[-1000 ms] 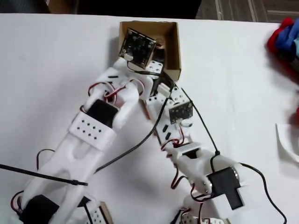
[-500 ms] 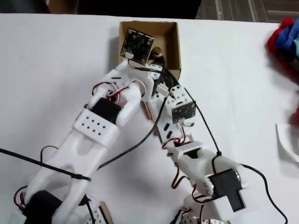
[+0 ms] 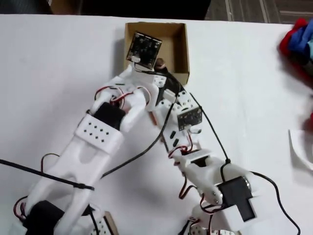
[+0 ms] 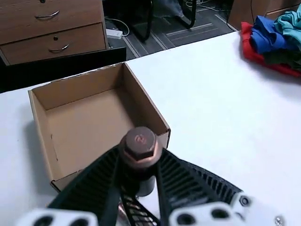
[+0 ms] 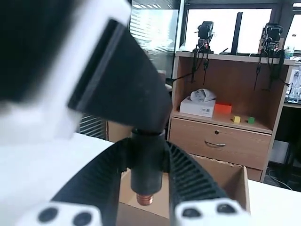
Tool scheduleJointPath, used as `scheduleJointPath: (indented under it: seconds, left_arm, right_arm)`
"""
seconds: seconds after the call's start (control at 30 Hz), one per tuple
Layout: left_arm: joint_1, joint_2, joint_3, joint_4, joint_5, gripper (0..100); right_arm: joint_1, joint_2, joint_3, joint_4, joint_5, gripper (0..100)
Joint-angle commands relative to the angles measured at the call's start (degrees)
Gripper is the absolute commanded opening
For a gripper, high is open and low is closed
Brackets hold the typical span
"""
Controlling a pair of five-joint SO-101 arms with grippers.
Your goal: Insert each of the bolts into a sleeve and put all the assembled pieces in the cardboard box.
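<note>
Cardboard box sits open, cloth pile well to its right. Left gripper clamped on the bolt at the box's near wall; right gripper clenched on the black sleeve there, bolt tip poking out below

The bolt is on the move: its copper head slides back from over the middle of the cardboard box toward the near wall, carried by the left gripper. The right gripper, clamped on the sleeve, nudges out, then settles back.
</note>
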Motion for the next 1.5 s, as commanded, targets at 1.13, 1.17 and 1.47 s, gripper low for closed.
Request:
scheduleJointPath:
  seconds: [1.13, 1.17, 1.47]
  left_arm:
    - [-27.43, -0.26, -21.32, 19.52, 0.35, 21]
    - [-29.80, -0.26, -18.24, 19.34, 0.35, 21]
    - [-34.90, -0.35, 5.76, 11.69, -8.79, 21]
  right_arm:
    - [0.92, -0.57, -3.96, 6.20, -0.44, 2.0]
    - [0.92, -0.75, -4.31, 7.25, -0.44, 2.0]
    - [0.75, -0.84, -20.31, 42.42, -0.35, 2.0]
